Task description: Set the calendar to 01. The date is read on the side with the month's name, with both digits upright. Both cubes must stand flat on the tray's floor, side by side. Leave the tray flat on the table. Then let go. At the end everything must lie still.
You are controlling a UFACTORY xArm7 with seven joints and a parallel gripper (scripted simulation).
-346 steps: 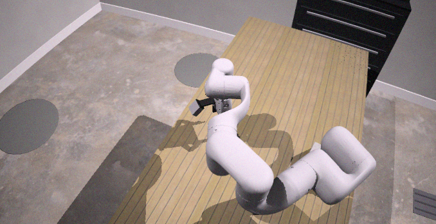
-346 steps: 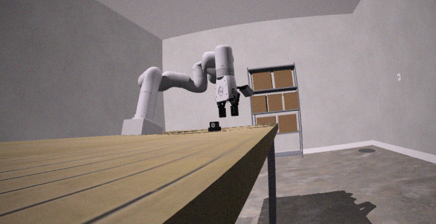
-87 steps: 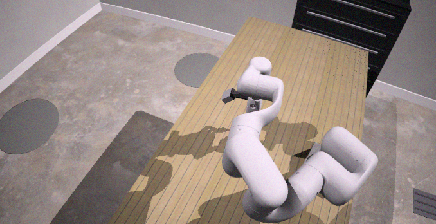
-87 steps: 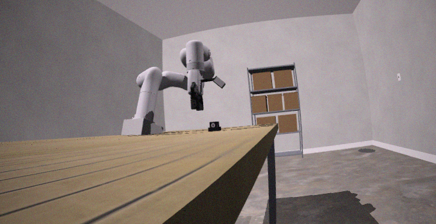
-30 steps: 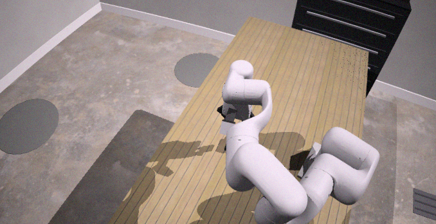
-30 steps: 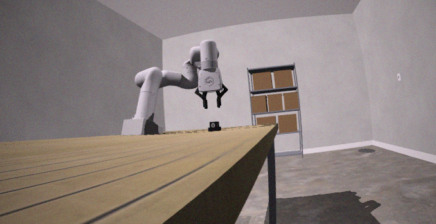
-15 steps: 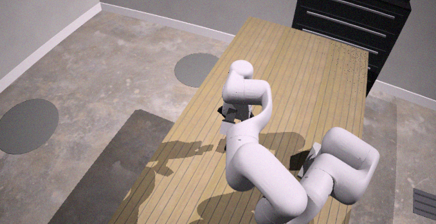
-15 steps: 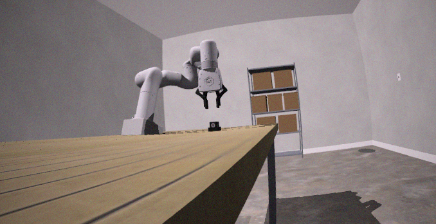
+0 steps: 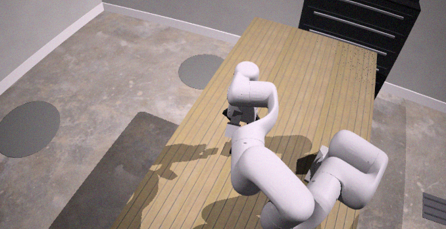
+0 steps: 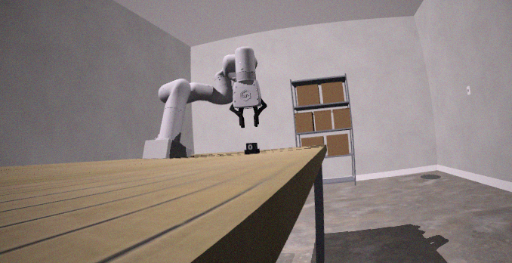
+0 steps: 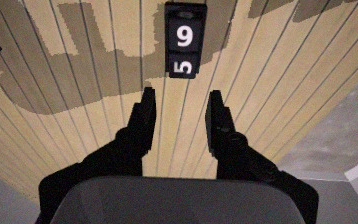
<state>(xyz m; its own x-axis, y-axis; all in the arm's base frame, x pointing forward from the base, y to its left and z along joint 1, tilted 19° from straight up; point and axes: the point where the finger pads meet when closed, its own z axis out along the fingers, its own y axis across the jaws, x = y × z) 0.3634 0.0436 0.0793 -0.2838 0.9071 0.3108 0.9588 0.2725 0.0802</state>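
fingers: my black two-finger gripper (image 11: 180, 112) hangs in the air above the desk, pointing down, half parted with nothing between them, gripping nothing
calendar: small black tray with two black number cubes (image 11: 185, 39) sits on the desk, ahead of my fingertips in the wrist view, apart from them
cube tops: white 9 (image 11: 184, 36) on the far cube, white 5 (image 11: 183, 67) on the near cube, side by side, touching
front face: a white 0 (image 10: 251, 146) shows in the exterior view
desk: light wooden plank desk (image 9: 296, 76), arm shadow across it
background: grey metal shelf rack (image 10: 292, 106) with brown boxes, by the far wall
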